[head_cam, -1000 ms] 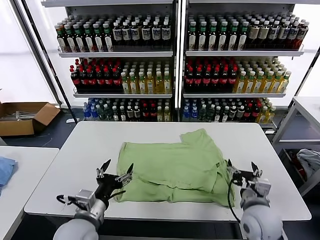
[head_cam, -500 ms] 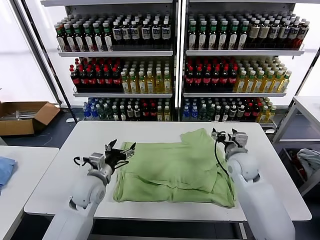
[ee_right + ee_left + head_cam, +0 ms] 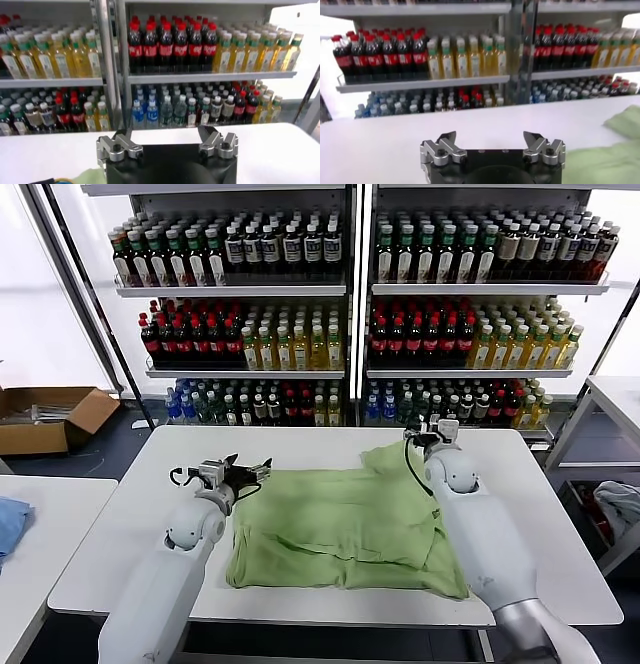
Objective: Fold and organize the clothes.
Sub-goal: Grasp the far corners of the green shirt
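The light green polo shirt (image 3: 345,529) lies partly folded on the white table (image 3: 300,446); its collar, buttons and graphic are hidden. My left gripper (image 3: 244,473) is open and empty at the shirt's far left corner. My right gripper (image 3: 430,434) is open and empty by the shirt's far right corner, where a sleeve sticks up. In the left wrist view the open left gripper (image 3: 490,137) faces the shelves, with shirt fabric (image 3: 610,155) at one side. In the right wrist view the open right gripper (image 3: 165,134) has a bit of green cloth (image 3: 90,177) beside it.
Shelves of bottles (image 3: 350,314) stand behind the table. A cardboard box (image 3: 50,416) sits on the floor at the far left. A second table with a blue cloth (image 3: 10,524) is on the left. Another table (image 3: 610,399) stands at the right.
Both arms have reached from the shirt's near corners to its far corners over the last second. Both grippers stay open and empty. The shirt looks unchanged.
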Action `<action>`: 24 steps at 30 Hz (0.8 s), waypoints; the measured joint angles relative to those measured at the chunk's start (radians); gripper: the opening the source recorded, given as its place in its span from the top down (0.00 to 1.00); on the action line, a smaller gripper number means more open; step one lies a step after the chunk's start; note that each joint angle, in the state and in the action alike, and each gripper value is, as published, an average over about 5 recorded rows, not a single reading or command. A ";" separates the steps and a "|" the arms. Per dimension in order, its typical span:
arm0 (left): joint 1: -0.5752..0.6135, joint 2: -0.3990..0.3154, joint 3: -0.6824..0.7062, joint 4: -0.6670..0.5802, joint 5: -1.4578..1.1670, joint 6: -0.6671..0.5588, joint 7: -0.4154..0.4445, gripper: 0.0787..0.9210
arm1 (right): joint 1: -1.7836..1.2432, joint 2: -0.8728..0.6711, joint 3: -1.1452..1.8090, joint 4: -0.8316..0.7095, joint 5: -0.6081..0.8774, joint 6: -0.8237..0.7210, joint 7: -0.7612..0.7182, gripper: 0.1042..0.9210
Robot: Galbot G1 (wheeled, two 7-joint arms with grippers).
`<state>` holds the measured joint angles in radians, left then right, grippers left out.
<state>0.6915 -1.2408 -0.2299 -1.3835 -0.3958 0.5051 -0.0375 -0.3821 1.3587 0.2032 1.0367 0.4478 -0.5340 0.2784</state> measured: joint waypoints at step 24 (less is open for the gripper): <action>-0.076 -0.032 0.017 0.195 0.019 0.002 0.016 0.12 | 0.069 0.100 0.015 -0.241 -0.101 0.030 -0.033 0.12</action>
<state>0.6151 -1.2727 -0.2129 -1.1885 -0.3767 0.5070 -0.0216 -0.3129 1.4587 0.2185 0.7956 0.3464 -0.5037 0.2456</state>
